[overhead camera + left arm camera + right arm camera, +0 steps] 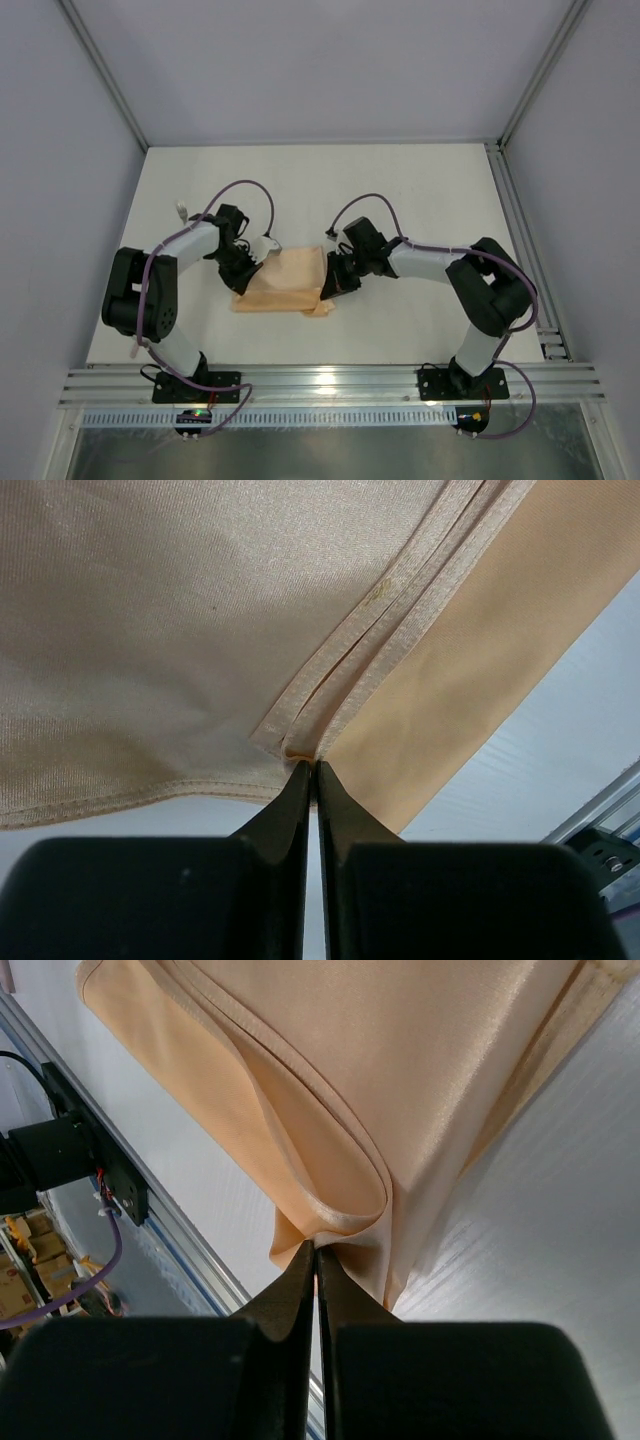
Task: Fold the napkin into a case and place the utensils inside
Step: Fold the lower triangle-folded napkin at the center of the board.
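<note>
Top external: L pincer (256, 265) & R pincer (328, 287) each clamped on napkin (290, 280) edges, on white table (420, 190).

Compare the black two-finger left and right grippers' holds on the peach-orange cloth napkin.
From above, the left gripper sits at the left edge of the peach-orange cloth napkin, and the right gripper at its right edge. The left gripper pinches flat, stacked hemmed edges. The right gripper pinches a rounded, looping fold. Shared: both are shut on the napkin, black tips pressed together.
</note>
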You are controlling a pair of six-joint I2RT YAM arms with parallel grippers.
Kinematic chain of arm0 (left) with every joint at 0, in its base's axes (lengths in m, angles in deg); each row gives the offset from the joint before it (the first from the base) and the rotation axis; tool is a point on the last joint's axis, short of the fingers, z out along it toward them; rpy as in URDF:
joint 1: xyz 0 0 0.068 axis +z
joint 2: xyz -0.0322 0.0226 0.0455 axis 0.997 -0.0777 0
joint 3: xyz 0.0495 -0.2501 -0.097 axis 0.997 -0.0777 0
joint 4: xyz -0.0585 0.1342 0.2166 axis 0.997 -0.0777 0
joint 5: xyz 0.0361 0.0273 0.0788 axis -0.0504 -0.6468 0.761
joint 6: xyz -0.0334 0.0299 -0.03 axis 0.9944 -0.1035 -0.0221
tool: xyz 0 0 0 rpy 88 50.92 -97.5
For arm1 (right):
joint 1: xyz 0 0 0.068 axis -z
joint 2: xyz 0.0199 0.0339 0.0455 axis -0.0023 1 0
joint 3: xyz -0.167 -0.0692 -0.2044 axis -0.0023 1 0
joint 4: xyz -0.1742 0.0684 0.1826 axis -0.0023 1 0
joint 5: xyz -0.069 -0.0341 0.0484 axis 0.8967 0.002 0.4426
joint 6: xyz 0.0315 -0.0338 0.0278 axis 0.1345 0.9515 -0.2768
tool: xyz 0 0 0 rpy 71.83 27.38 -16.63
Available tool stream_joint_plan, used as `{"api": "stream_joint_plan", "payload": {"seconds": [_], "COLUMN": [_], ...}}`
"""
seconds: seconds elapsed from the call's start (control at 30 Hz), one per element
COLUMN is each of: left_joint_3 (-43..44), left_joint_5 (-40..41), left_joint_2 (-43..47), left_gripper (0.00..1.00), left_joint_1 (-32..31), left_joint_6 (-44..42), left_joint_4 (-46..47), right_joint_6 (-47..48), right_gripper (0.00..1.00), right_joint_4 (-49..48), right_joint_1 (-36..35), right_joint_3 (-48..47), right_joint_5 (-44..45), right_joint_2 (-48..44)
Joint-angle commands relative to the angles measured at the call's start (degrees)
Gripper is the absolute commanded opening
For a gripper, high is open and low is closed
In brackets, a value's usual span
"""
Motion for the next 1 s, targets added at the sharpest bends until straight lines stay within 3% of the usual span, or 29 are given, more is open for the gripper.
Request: {"api": "stream_joint_plan", "payload": {"seconds": [0.0, 0.07, 0.1, 0.13, 0.23, 0.3, 0.43, 0.57, 0.73, 0.97], "left_joint_3": [0.24, 0.77, 1.29, 2.34, 8.31, 14.70, 20.72, 16.78, 10.80, 8.77], "left_joint_5": [1.78, 1.87, 1.52, -1.18, -6.90, -12.70, -16.76, -18.34, -18.26, -12.38], "left_joint_2": [1.53, 1.44, 1.44, 1.96, 5.12, 5.22, 3.38, 3.03, -0.31, -5.23], "left_gripper": [0.04, 0.09, 0.16, 0.33, 0.48, 0.49, 0.51, 0.52, 0.52, 0.51], "left_joint_1": [0.27, 0.27, 0.27, 0.27, 0.18, 0.18, -3.40, -10.26, -17.03, -20.65], "left_joint_6": [-1.87, -1.87, -1.43, -0.91, 3.04, 6.28, 9.91, 12.01, 18.59, 24.05], "left_joint_4": [2.72, 2.72, 2.46, 1.76, -0.88, -3.94, -7.13, -2.92, 10.24, 19.94], "right_joint_6": [-1.29, -1.47, -1.38, -1.47, -1.56, -1.64, -2.26, -4.28, -5.95, -8.41], "right_gripper": [0.03, 0.03, 0.03, 0.03, 0.03, 0.03, 0.03, 0.03, 0.03, 0.10], "right_joint_4": [-2.74, -3.00, -3.00, -3.17, -3.53, -3.88, -5.02, -7.83, -10.99, -13.72], "right_joint_1": [-0.26, -0.26, -0.17, -0.26, -0.26, -0.26, 0.18, 0.97, 1.50, 1.50], "right_joint_3": [-2.37, -2.29, -2.37, -2.29, -1.76, -1.58, -0.88, 0.17, 0.88, 2.11], "right_joint_5": [-1.23, -1.04, -1.04, -1.13, -1.05, -1.13, -2.01, -3.33, -2.89, -0.17], "right_joint_2": [1.37, 1.89, 1.98, 2.07, 1.63, 1.55, 1.81, 2.07, 2.60, 2.34]}}
